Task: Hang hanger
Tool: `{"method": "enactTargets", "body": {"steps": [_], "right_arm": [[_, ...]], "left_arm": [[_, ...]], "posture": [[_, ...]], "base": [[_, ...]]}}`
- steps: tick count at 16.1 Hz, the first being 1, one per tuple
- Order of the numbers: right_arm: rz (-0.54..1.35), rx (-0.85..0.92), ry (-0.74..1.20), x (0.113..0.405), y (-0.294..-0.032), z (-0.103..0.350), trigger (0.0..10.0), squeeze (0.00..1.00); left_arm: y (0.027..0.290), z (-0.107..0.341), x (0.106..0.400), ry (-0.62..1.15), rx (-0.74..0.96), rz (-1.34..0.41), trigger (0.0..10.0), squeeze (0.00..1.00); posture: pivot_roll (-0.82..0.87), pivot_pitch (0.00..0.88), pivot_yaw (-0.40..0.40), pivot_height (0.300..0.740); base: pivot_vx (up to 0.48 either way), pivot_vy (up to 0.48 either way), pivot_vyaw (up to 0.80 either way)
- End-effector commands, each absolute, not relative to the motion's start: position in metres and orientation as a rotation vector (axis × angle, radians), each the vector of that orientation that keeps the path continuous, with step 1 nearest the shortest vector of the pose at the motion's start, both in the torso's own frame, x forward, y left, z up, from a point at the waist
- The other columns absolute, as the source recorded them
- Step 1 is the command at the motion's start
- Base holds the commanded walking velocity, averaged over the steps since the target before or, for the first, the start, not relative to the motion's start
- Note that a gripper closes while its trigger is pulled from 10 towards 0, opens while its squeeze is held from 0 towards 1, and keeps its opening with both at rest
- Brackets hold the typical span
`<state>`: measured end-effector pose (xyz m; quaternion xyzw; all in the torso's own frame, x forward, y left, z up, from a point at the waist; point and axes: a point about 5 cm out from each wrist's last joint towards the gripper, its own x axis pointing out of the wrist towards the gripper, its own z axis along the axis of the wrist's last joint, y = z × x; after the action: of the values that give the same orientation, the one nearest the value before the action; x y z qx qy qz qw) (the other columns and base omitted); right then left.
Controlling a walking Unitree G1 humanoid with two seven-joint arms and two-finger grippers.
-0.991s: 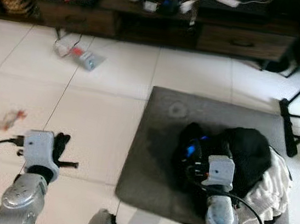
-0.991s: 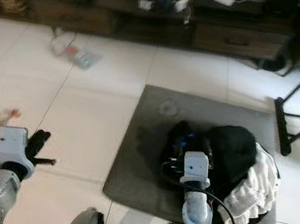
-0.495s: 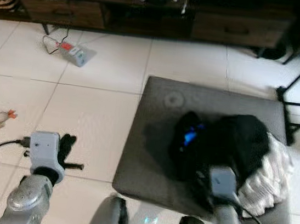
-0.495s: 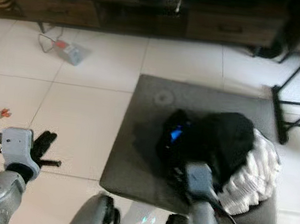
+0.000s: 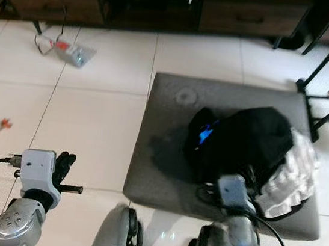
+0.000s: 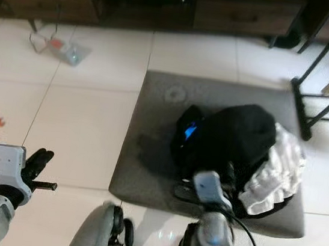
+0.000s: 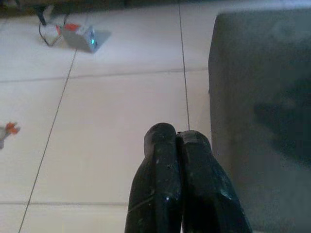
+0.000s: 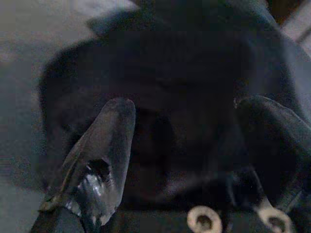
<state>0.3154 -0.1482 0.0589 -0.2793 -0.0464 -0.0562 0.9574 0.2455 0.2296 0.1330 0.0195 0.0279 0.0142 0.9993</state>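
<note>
On square grey felt mat (image 5: 169, 130), soft crumpled black garment (image 5: 244, 139), ribbed white fabric (image 5: 294, 173).

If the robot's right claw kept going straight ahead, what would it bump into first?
Most likely the black garment. The right gripper has its fingers open and points right at that dark cloth heaped on the grey cushion, seemingly very near, though the depth is hard to judge.

clothes pile (image 5: 252, 147) on mat (image 5: 163, 135)'s right half; cabinet (image 5: 143, 5) behind; rack legs (image 5: 328, 78) right
</note>
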Motion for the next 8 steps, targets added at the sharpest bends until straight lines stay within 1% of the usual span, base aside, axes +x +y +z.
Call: {"method": "enactTargets", "body": {"steps": [1,2,4,5,8], "right_arm": [[-0.097,-0.657,-0.086,0.311,-0.140,0.051,10.0,0.00],[-0.106,-0.679,-0.082,0.312,-0.139,0.051,10.0,0.00],[-0.168,-0.809,-0.090,0.320,-0.134,0.054,10.0,0.00],[-0.191,-0.846,-0.103,0.321,-0.134,0.056,10.0,0.00],[-0.297,-0.907,-0.044,0.321,-0.145,0.052,10.0,0.00]], "left_arm": [[0.238,0.131,0.239,0.086,0.050,0.046,10.0,0.00],[0.239,0.132,0.238,0.087,0.053,0.045,10.0,0.00],[0.241,0.136,0.237,0.091,0.061,0.043,10.0,0.00],[0.241,0.137,0.236,0.094,0.064,0.043,10.0,0.00],[0.245,0.137,0.231,0.108,0.073,0.052,10.0,0.00]], "posture": [[0.22,0.466,0.104,0.617],[0.23,0.473,0.108,0.617],[0.25,0.494,0.124,0.617],[0.26,0.498,0.125,0.617],[0.27,0.510,0.129,0.617]], "base": [[0.000,0.000,0.00],[0.000,0.000,0.00],[0.000,0.000,0.00],[0.000,0.000,0.00],[0.000,0.000,0.00]]}}
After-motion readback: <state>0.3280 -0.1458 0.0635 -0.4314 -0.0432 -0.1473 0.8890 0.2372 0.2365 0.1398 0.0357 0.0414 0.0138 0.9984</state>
